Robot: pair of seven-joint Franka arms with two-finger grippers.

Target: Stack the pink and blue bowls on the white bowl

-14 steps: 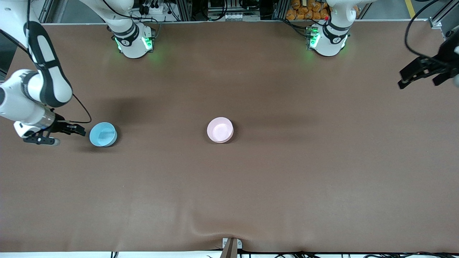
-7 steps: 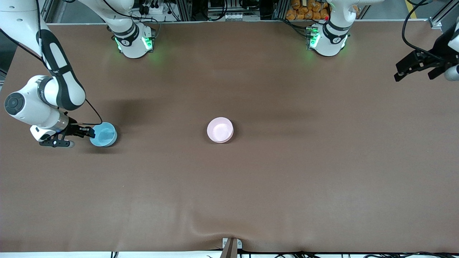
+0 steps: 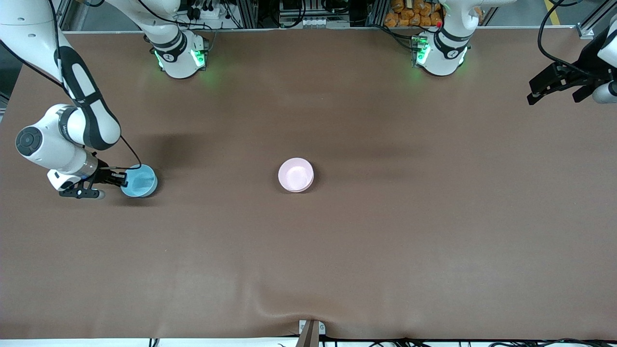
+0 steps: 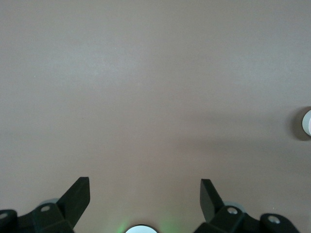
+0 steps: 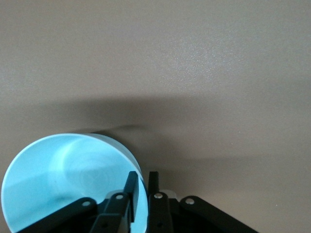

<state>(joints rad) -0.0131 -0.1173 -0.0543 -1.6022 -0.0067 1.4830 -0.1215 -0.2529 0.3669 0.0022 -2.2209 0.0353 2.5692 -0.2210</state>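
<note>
Right tool (image 5: 140, 187) seemingly clamped on blue bowl's (image 5: 63, 182) rim

A big brown table (image 3: 366, 250). At 12 o'clock sit cables (image 3: 212, 9) and orange bags (image 3: 409, 12).

Two bowls can be counted for certain on the one brown desk (image 3: 385, 231): one blue bowl (image 3: 140, 181) at mid-height toward the right arm's end, and one pink bowl (image 3: 295, 174) in the middle of the frame. A pale edge under the pink bowl's lower side may be a third bowl, but that cannot be told. There are two arms, the right arm (image 3: 82, 96) and the left arm (image 3: 455, 24), each on one green-lit base along the top, and two claws, the right claw (image 3: 123, 182) and the left claw (image 3: 553, 100).
</note>
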